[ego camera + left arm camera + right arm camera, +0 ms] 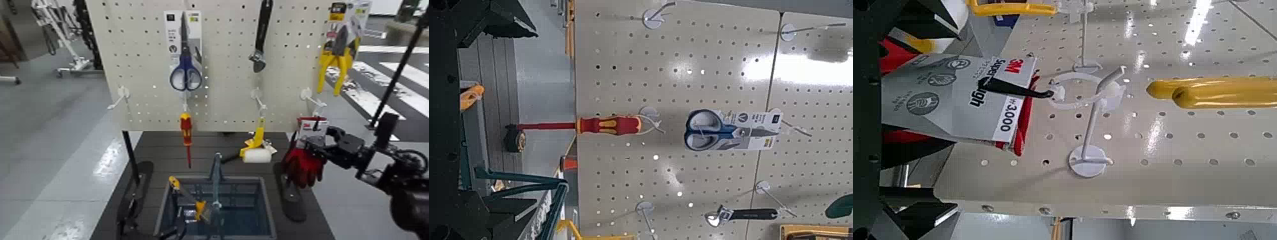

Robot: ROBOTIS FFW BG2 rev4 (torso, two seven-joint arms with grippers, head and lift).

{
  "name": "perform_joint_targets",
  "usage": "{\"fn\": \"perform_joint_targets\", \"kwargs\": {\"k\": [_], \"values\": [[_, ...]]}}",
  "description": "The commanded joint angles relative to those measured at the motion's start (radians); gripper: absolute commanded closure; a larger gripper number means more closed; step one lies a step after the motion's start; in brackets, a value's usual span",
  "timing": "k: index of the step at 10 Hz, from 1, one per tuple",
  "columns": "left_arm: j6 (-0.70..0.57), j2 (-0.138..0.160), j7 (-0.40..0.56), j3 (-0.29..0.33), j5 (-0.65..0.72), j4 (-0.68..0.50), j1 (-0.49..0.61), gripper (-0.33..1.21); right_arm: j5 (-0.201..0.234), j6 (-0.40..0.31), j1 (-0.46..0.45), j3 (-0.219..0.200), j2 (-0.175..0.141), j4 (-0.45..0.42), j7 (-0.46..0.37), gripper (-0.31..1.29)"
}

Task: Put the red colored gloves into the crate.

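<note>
The red gloves (302,165) with their white-and-red header card (312,129) are at the pegboard's lower right, just below a white peg (309,96). My right gripper (319,153) reaches in from the right and is shut on them. In the right wrist view the card (963,95) and red fabric (898,55) fill the space between the fingers, and the card's black hanger (1023,90) touches the peg's loop (1088,90). The grey-blue crate (268,210) with its upright handle (216,179) stands front centre. My left gripper (182,223) waits open over the crate's left side.
The pegboard (147,64) holds blue scissors (185,70), a dark wrench (260,38), yellow pliers (337,60), a red-and-yellow screwdriver (186,131) and a yellow-handled roller (256,150). A yellow-handled tool (191,199) lies in the crate. Dark stand feet (290,191) flank the crate.
</note>
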Motion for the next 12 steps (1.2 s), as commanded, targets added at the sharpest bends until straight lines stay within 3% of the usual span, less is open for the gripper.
{"fn": "perform_joint_targets", "kwargs": {"k": [1, 4, 5, 6, 7, 12], "values": [[-0.002, -0.106, -0.002, 0.0, 0.0, 0.001, -0.001, 0.1, -0.006, 0.001, -0.011, 0.02, 0.001, 0.005, 0.005, 0.08], [0.0, -0.104, -0.006, -0.002, -0.002, 0.003, -0.004, 0.1, -0.019, 0.0, -0.02, 0.054, 0.006, 0.015, 0.011, 0.09], [-0.002, -0.104, -0.008, -0.002, -0.002, 0.003, -0.005, 0.1, -0.019, -0.002, -0.021, 0.057, 0.007, 0.015, 0.015, 0.16], [-0.002, -0.104, -0.008, -0.002, -0.002, 0.003, -0.005, 0.1, -0.016, 0.001, -0.026, 0.058, 0.006, 0.015, 0.022, 0.57], [-0.003, -0.106, -0.008, 0.0, -0.002, 0.003, -0.004, 0.1, -0.013, 0.006, -0.026, 0.058, 0.006, 0.008, 0.014, 1.17], [0.0, -0.104, -0.008, 0.0, -0.002, 0.003, -0.005, 0.1, -0.001, 0.018, -0.026, 0.057, 0.004, 0.002, 0.012, 1.13]]}}
